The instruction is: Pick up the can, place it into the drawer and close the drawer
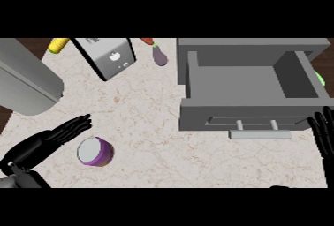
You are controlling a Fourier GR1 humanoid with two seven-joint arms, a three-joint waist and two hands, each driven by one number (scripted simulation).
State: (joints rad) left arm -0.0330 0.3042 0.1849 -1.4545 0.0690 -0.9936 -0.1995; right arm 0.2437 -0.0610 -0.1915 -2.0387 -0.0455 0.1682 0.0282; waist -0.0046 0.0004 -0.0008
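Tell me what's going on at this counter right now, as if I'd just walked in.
The robot's left hand reaches with straight fingers toward a purple can standing on the marble counter, not yet holding it. The grey drawer stands pulled open with nothing visible inside. The right hand rests open at the right edge, beside the drawer's front.

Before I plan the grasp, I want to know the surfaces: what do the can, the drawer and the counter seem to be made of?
The can looks like metal: a pale, smooth grey top with a glossy purple side, perhaps a label. The drawer looks like matte grey painted metal or plastic, uniform, with a lighter bar handle. The counter looks like polished stone: cream with fine brown veining.
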